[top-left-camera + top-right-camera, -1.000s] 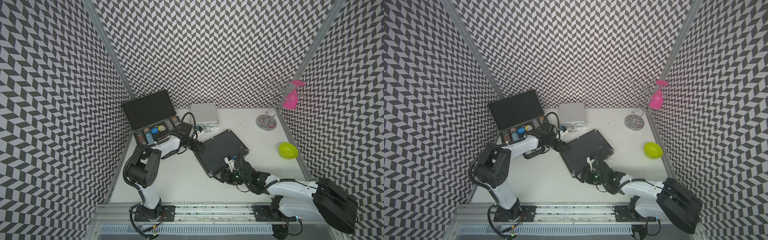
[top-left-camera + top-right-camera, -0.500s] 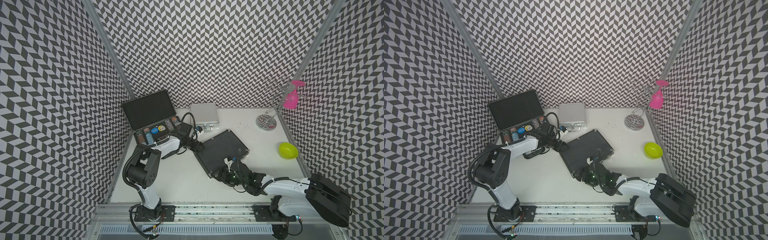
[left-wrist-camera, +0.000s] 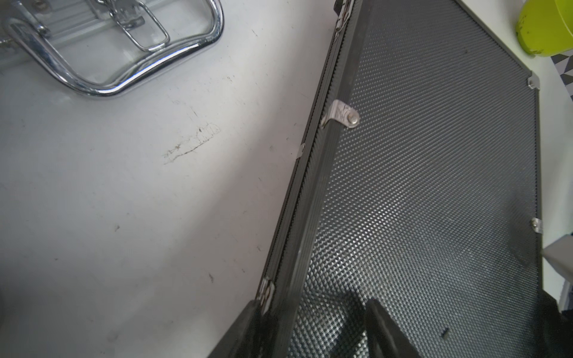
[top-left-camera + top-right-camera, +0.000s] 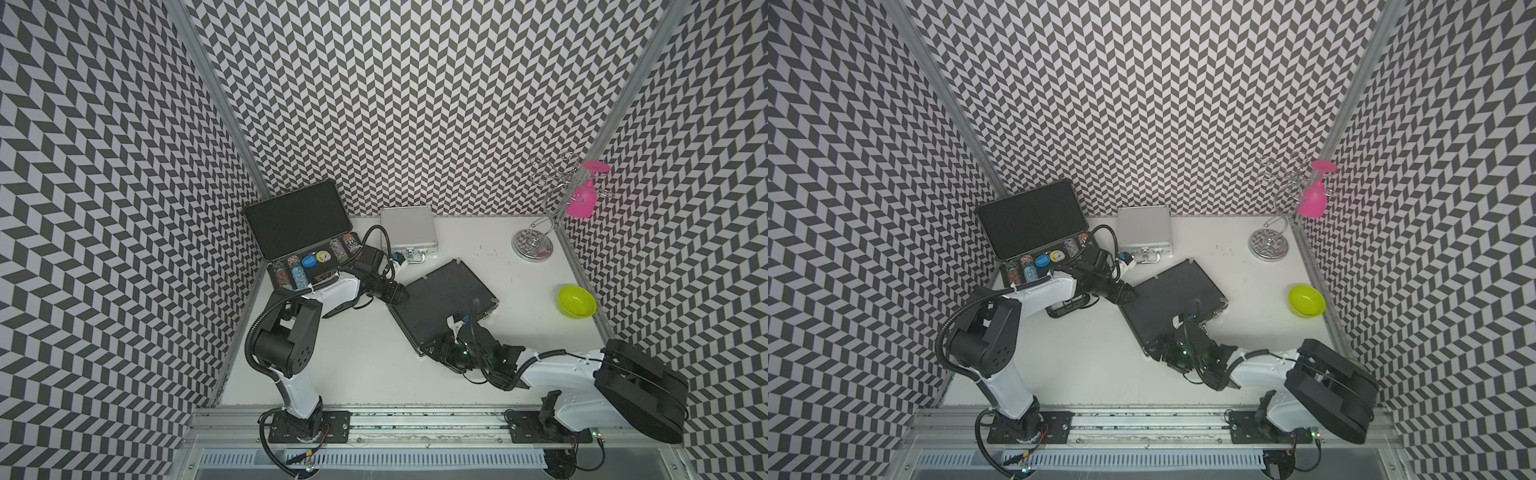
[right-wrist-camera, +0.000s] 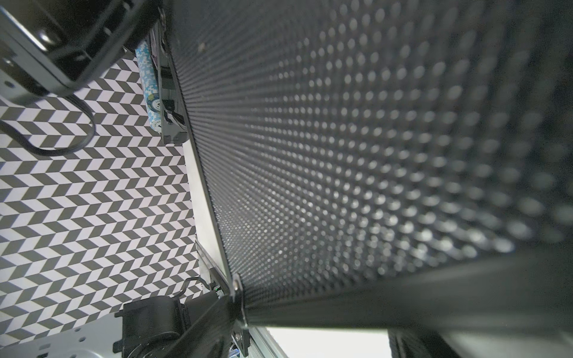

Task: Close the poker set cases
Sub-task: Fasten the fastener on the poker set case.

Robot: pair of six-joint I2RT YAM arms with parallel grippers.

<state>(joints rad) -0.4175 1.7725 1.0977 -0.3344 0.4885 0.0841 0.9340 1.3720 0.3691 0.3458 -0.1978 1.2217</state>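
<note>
I see the ribbed black case (image 4: 297,216) back-left on the table (image 4: 374,365), lid up, chips (image 4: 296,270) racked in its tray. Silver case (image 4: 407,226) is just right of it, lid down. Black case with silver fittings (image 4: 440,299) lies askew mid-table, lid down from what I can see, contents hidden. Left gripper (image 4: 397,295) has its jaws apart, straddling that case's left corner, not clamped. Right gripper (image 4: 442,349) is at its near edge, and I can't tell if it's pinching. Green bowl (image 4: 577,301) sits well apart, far right.
</note>
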